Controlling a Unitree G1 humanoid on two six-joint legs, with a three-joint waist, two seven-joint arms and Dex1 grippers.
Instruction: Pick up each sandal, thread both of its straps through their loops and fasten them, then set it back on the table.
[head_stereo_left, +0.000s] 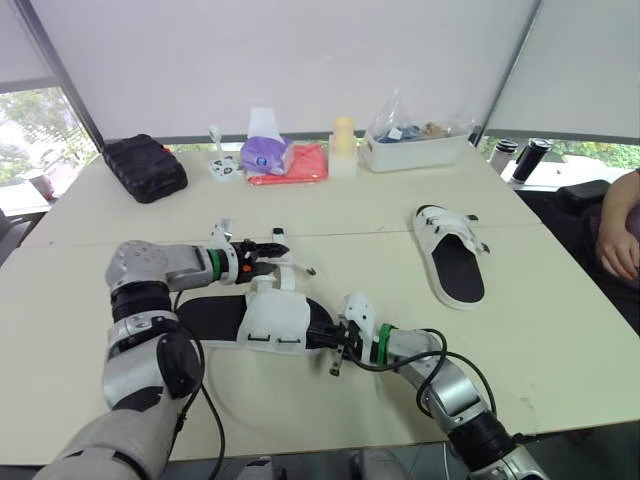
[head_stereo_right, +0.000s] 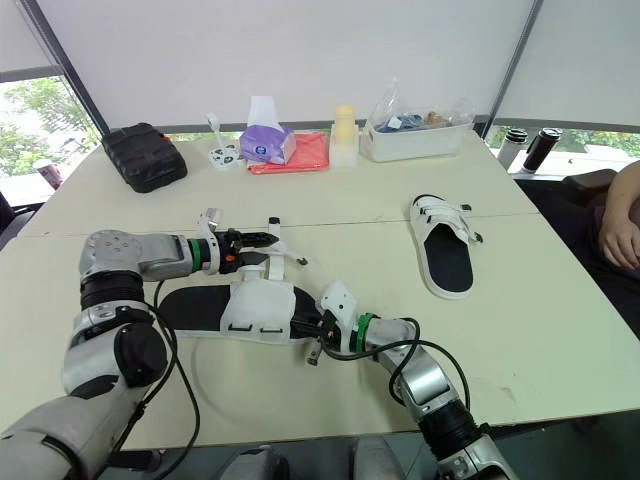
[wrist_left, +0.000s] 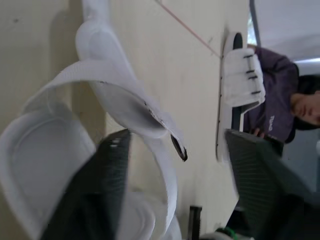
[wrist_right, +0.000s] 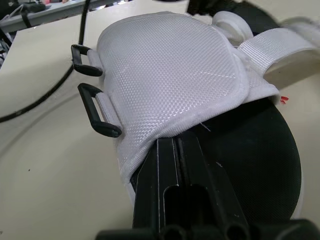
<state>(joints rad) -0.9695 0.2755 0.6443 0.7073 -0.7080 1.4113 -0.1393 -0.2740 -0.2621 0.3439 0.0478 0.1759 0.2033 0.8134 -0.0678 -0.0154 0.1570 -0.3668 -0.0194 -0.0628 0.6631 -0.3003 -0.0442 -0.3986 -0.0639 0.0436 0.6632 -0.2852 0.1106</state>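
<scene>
The near sandal (head_stereo_left: 262, 318), black sole with a white flap, lies flat at the table's middle. Its two black loops (wrist_right: 100, 117) stand empty on the flap's edge. My left gripper (head_stereo_left: 266, 249) is at the sandal's far side, open, with a loose white strap (wrist_left: 125, 95) curling between its fingers (wrist_left: 95, 190). My right gripper (head_stereo_left: 336, 341) is at the sandal's right end, shut, its tips tucked under the flap's edge (wrist_right: 165, 132). The second sandal (head_stereo_left: 452, 255) lies apart at the right, with its straps across its upper.
Along the far edge are a black case (head_stereo_left: 145, 167), a tissue pack (head_stereo_left: 266, 152), a red cloth (head_stereo_left: 297, 165), a pale bottle (head_stereo_left: 343, 145) and a clear bin (head_stereo_left: 415, 142). A person (head_stereo_left: 620, 230) sits at the right. A black cable (head_stereo_left: 440, 357) loops near my right arm.
</scene>
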